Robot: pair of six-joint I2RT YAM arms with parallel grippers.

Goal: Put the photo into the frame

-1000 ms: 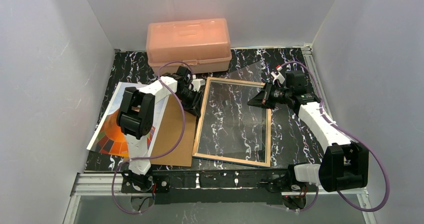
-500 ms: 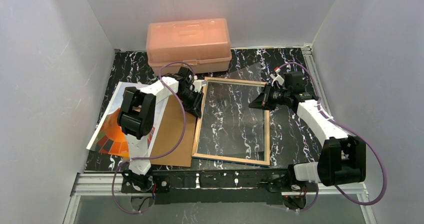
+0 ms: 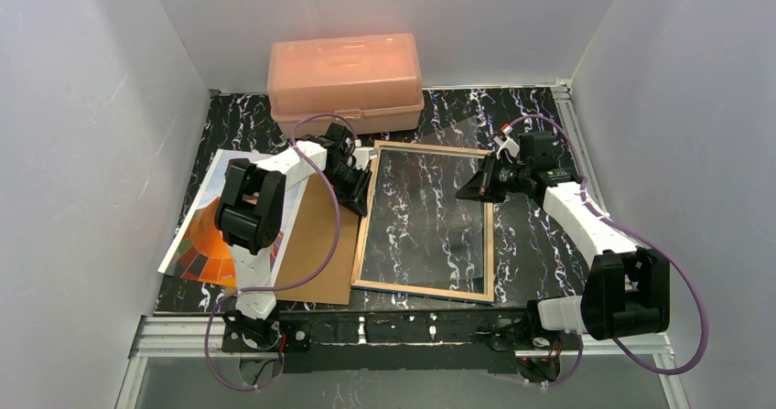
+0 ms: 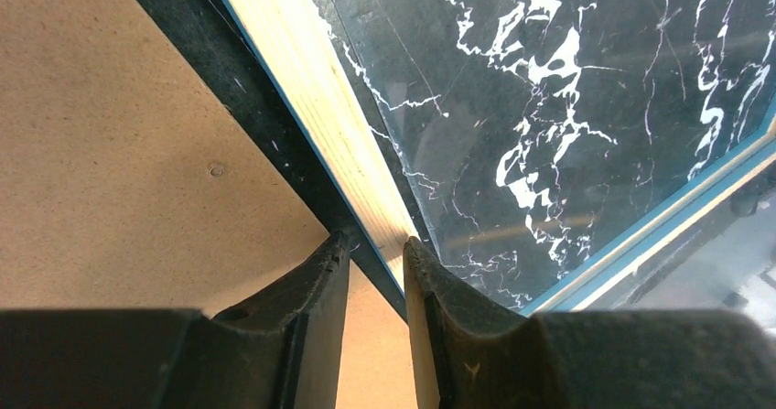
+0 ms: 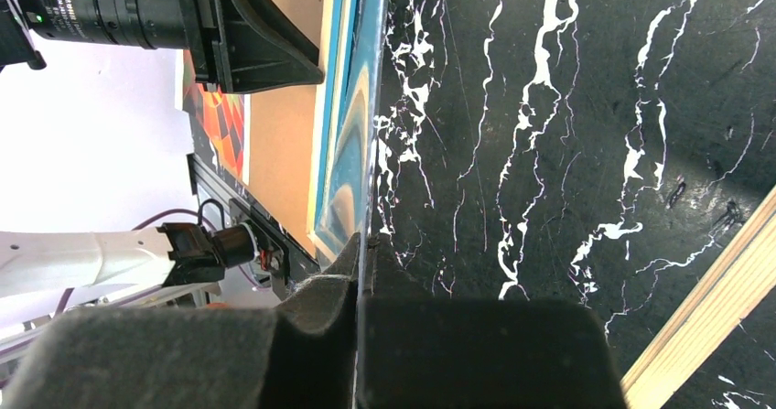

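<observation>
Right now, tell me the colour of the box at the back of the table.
Translucent peach-orange box; it shows best in the top external view.

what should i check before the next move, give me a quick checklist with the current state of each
1. Left gripper astride the wooden rail of the large blue-rimmed picture frame: ok.
2. Left gripper's hold firm: cannot tell.
3. Right gripper shut on the edge of the clear glass pane: ok.
4. Hot-air balloon paper photo inside the frame: not ok, it lies outside, left of the plain brown backing board.
5. Peach plastic box apart from the frame: ok.
</observation>
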